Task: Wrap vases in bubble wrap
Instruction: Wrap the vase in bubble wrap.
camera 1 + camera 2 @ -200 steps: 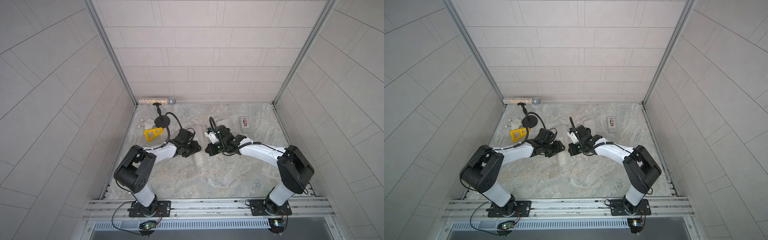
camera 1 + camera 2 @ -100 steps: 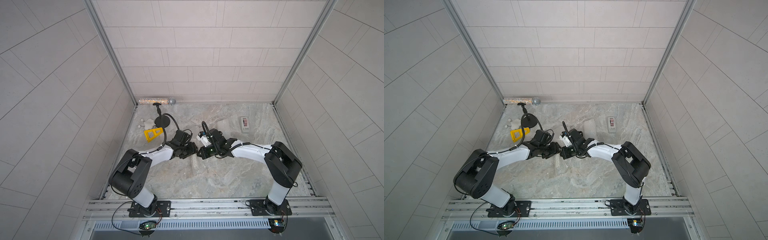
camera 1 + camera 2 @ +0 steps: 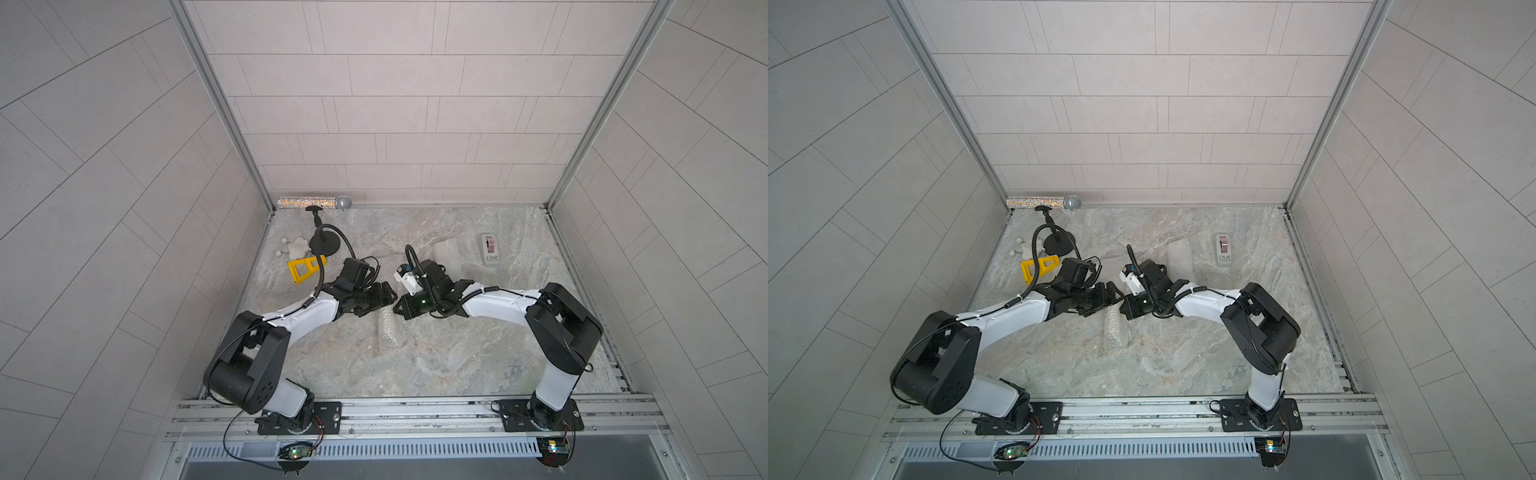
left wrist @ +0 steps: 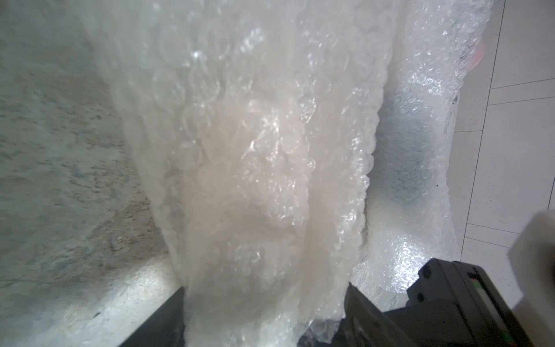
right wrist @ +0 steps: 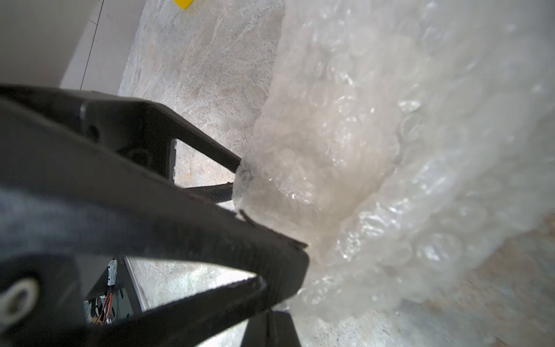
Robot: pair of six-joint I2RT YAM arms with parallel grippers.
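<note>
At the middle of the bench [image 3: 415,365], between the two hands: bubble wrap [image 3: 388,332], rolled into a long bundle and laid flat. Left hand [image 3: 388,294]: jaws spread wide, the bundle passed between its fingers [image 4: 168,318]. Right hand [image 3: 398,309]: closed, pinched on the bundle's end. Further wrap is seen heaped towards the back right, near a tape dispenser [image 3: 489,248]. Whether a vase is enclosed cannot be told; only a pale mass [image 4: 255,180] is shown through the layers. Microphone [image 3: 316,203]: laid along the back wall. Yellow bracket [image 3: 305,269]: set near the left wall.
</note>
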